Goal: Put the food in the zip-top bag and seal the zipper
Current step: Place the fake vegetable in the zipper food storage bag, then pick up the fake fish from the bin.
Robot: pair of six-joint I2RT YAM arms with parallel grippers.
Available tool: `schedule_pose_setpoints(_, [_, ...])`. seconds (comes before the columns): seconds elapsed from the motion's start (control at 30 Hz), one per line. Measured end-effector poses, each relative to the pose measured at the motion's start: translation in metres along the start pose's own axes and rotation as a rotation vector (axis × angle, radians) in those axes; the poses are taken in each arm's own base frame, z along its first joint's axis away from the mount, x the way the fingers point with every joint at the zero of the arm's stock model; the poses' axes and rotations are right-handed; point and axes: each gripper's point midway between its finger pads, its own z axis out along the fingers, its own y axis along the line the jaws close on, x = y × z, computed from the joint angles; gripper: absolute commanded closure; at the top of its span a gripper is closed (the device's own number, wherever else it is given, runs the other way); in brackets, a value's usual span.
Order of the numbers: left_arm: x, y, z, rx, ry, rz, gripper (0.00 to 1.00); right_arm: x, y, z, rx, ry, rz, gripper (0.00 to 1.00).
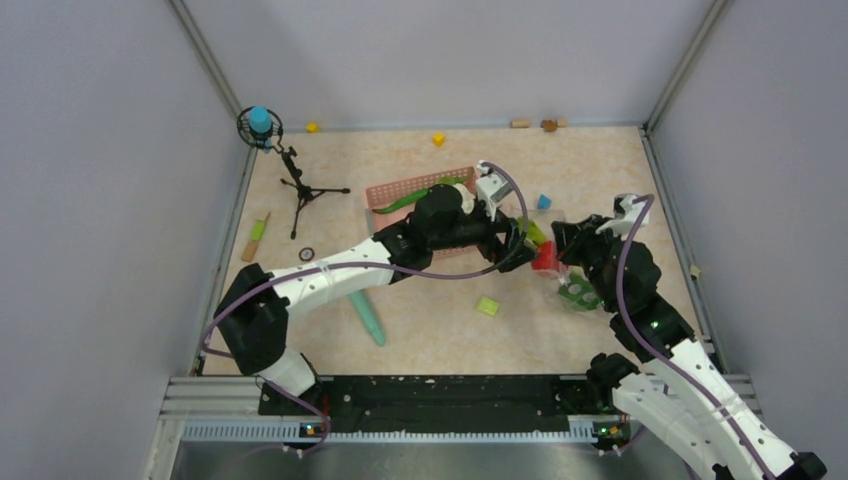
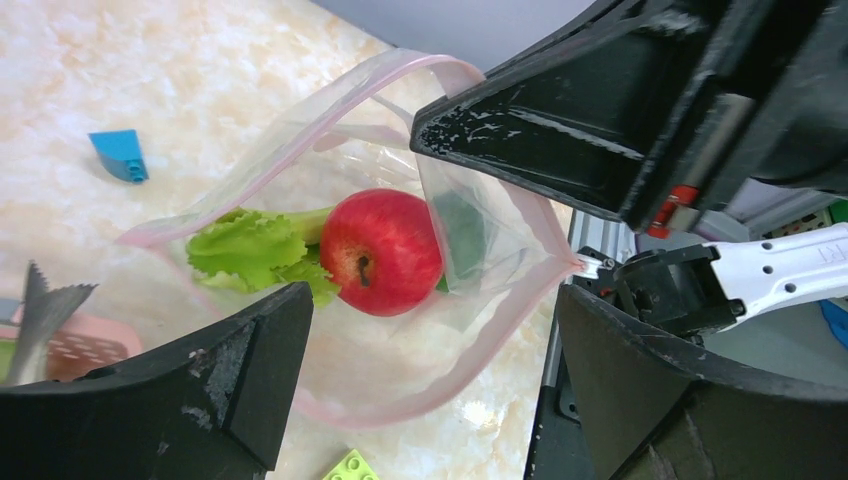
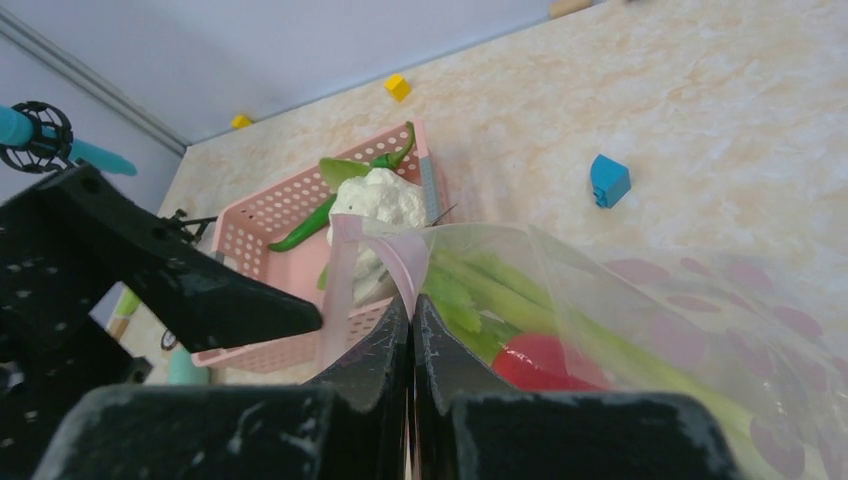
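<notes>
cauliflower (image 3: 378, 198) half behind bag (image 3: 620, 290), basket (image 2: 85, 350) — cropped

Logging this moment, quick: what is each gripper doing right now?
Left gripper: open, holding nothing.
Right gripper: closed on the zip-top bag at its mouth edge.

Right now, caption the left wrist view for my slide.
Open left end effector above the bag, its mouth held by the right end effector, apple and leafy greens inside.

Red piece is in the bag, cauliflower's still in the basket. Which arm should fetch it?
Left. The left end effector is open and empty over the zip-top bag, near the pink basket holding the cauliflower. The right end effector is shut on the bag's mouth, holding it open.
</notes>
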Motion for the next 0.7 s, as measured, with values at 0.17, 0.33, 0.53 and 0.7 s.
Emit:
schedule_pose_setpoints(0.17, [-0.022,0.0,-0.024,-0.071,-0.068,0.042,0.03,-0.003,-0.005,0.0,0.027,-0.015,0.0,1.0])
schedule_pose_setpoints(0.33, [-0.045,0.029,-0.045,-0.284,-0.143,0.055,0.03,-0.004,-0.008,0.001,0.044,-0.024,0.001,1.0])
schedule_pose_setpoints(0.53, [-0.043,0.085,-0.071,-0.507,-0.155,0.016,0.03,-0.006,-0.01,0.001,0.058,-0.032,0.001,1.0])
schedule_pose_setpoints(0.7, [-0.036,0.122,-0.089,-0.541,-0.123,-0.012,0.06,-0.006,-0.012,0.001,0.066,-0.035,0.0,1.0])
